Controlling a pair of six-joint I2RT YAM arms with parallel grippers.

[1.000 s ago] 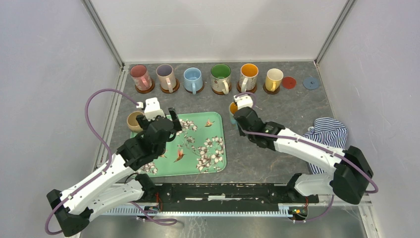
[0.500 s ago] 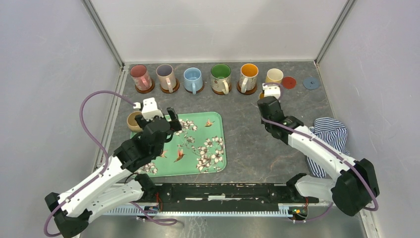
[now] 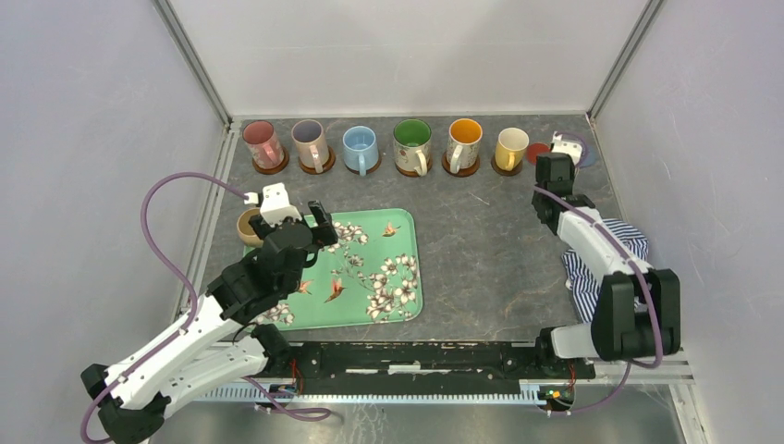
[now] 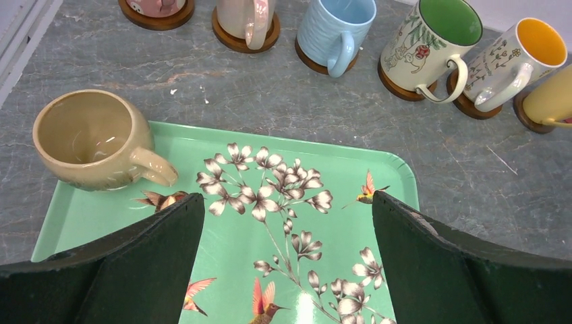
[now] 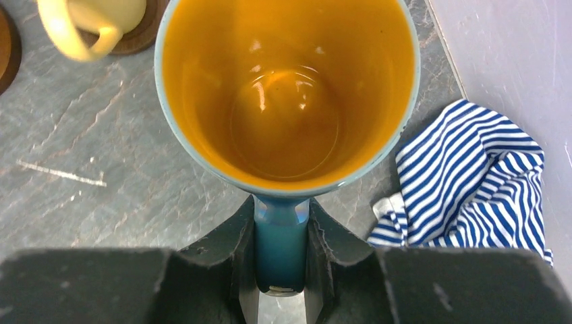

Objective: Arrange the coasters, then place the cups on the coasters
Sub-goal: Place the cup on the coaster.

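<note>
Six cups stand on wooden coasters along the back, from the pink cup to the yellow cup. My right gripper is shut on the handle of a blue cup with an orange inside, held upright beside the yellow cup. From above, that wrist covers the held cup and sits between the red coaster and the blue-grey coaster. A tan cup rests on the tray's left corner. My left gripper hangs open over the tray, right of the tan cup.
The green floral tray lies at front left. A blue-striped cloth is bunched at the right, close under my right arm; it also shows beside the held cup. Walls close in the back and both sides.
My right arm has carried the blue cup from the table's middle to the back right, past the yellow cup. The left arm has barely shifted.
</note>
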